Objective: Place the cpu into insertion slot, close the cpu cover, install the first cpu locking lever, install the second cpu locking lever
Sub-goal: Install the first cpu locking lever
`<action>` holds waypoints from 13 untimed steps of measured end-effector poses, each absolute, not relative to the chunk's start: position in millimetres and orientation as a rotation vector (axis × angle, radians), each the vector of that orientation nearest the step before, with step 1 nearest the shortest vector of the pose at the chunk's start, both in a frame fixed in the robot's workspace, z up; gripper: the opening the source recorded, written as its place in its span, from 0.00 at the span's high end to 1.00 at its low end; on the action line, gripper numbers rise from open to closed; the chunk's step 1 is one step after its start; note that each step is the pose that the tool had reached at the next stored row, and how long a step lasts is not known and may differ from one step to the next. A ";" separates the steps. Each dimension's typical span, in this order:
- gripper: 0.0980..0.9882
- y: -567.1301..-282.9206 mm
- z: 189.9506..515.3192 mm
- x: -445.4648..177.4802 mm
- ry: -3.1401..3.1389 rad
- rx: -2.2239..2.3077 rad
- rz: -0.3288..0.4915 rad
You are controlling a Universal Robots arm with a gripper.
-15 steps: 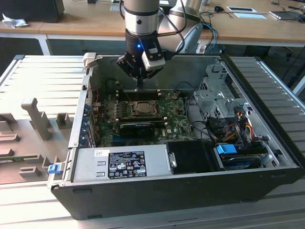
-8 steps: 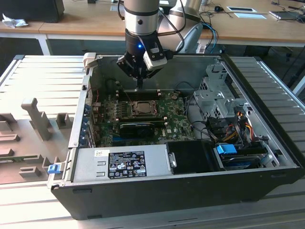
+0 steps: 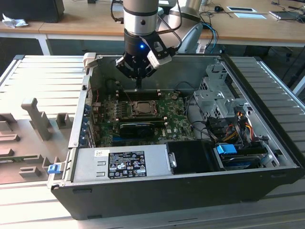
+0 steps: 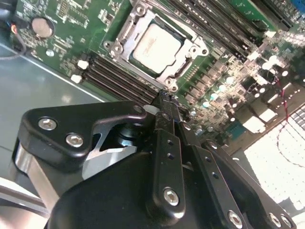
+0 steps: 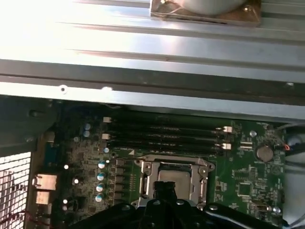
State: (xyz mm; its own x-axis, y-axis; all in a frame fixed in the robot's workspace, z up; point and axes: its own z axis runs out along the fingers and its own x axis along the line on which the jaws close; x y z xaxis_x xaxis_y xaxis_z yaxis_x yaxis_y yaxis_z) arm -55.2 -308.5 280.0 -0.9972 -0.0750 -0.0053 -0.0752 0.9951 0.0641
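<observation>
Wooden desks point(image 3: 257, 28), ribbed table point(image 3: 33, 71), claw point(image 3: 138, 86) near cpu point(image 4: 156, 46)

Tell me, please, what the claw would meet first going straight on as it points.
Likely the edge of the silvery metal cover frame beside the long black memory slots; depth is unclear.

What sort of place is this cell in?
Probably a robotics lab or test bench: an open desktop PC case lies on a slatted metal table, wooden desks stand behind, and the gripper hangs over the motherboard.
</observation>
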 end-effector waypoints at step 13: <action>0.99 -298.8 257.9 -117.1 3.125 -0.124 0.100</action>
State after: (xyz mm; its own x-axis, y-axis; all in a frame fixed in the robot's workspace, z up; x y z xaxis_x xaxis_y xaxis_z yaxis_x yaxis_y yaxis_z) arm -117.1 -298.8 257.9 -0.9968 -0.0788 -0.0148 -0.0796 0.9948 0.0634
